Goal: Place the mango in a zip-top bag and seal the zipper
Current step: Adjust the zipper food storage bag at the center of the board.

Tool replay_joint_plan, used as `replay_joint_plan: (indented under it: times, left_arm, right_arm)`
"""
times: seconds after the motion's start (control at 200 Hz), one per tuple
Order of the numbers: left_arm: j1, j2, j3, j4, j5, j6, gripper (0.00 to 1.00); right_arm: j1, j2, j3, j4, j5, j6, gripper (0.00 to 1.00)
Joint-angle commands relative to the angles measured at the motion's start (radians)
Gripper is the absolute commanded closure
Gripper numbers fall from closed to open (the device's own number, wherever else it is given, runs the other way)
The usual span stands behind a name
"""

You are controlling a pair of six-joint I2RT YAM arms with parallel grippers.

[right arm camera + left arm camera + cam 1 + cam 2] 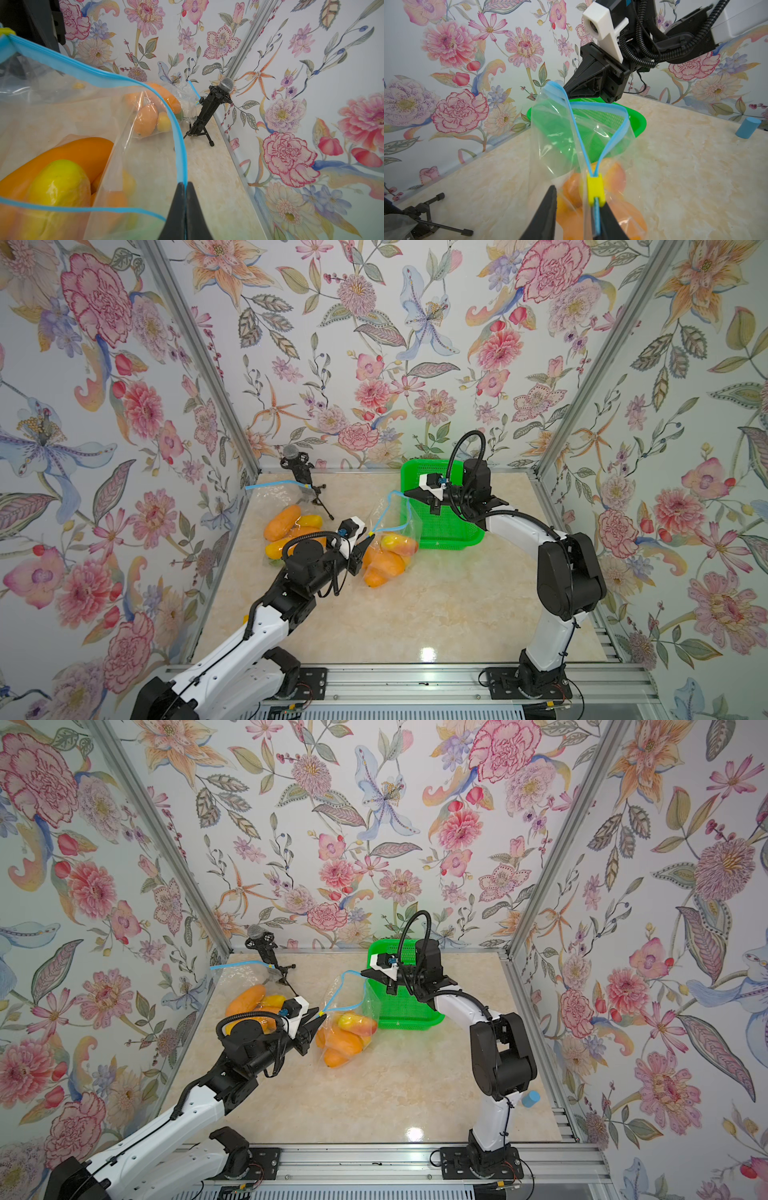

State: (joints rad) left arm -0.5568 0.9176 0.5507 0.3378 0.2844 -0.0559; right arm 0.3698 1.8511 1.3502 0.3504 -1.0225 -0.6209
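- On the bench (395, 622), just beside the green basket (451, 531) (401, 1011): a clear zip-top bag (413, 526) (370, 1002), mouth gaping wide.
- Along its rim, a blue zipper track (579, 141) (390, 499), split into two strands over most of its length.
- Low in that bag, resting on the bench: several mangoes (386, 562) (345, 1042) (62, 182), mostly orange, with a yellow one blushed red on top.
- At the track's raised end, the right fingers (176, 209) (415, 494): pressed together with no gap, clamped on the blue rim. That corner of the bag held up off the bench, at the basket's left edge in both top views.
- At the track's low end, the left fingers (547, 216) (361, 546): a little apart, astride the joined stretch of track right behind the yellow slider (595, 190) (369, 534).
- One finger against the track, the other clear of it with a gap showing, so no firm clamp visible there.
- Just past the slider, the two strands parting into a wide loop.
- In the back left corner: a second bag (272, 493) of mangoes lying on the bench, its blue track in one straight line, just beside a microphone (292, 451) (226, 84) on a small black tripod (318, 499).
- Near the bench's right edge, well apart from both bags: a blue cylinder (530, 1099) (747, 129).
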Motion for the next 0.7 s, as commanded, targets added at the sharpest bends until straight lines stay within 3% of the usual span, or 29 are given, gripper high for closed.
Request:
replay_joint_plan:
  times: [0.0, 0.135, 0.205, 0.285, 0.335, 0.365, 0.54, 0.696]
  left_arm:
    - [-0.007, -0.011, 0.045, 0.052, 0.012, 0.004, 0.90]
    - [-0.007, -0.035, 0.102, 0.015, 0.023, 0.021, 0.94]
    - [-0.006, -0.034, 0.133, -0.012, 0.030, 0.044, 0.95]
    - [-0.005, -0.016, 0.179, -0.062, 0.043, 0.072, 0.96]
    - [-0.006, -0.006, 0.204, -0.088, 0.062, 0.090, 0.97]
    - [-0.006, -0.001, 0.216, -0.101, 0.072, 0.099, 0.97]
    - [-0.006, 0.038, 0.293, -0.205, 0.111, 0.167, 0.99]
    - [-0.006, 0.059, 0.318, -0.247, 0.124, 0.185, 0.99]
  right_arm:
    - [0.000, -0.065, -0.027, 0.043, 0.005, 0.016, 0.99]
    - [-0.003, -0.177, -0.084, 0.047, 0.031, 0.001, 0.86]
    - [0.000, -0.232, -0.063, -0.043, 0.045, 0.005, 0.79]
    - [0.028, -0.273, 0.008, -0.239, 0.039, -0.057, 0.65]
    - [0.068, -0.309, -0.007, -0.263, 0.052, -0.108, 0.52]
    - [0.094, -0.327, -0.017, -0.266, 0.060, -0.132, 0.48]
    - [0.200, -0.348, 0.039, -0.362, 0.048, -0.185, 0.39]
    - [0.261, -0.317, 0.117, -0.532, 0.064, -0.260, 0.40]
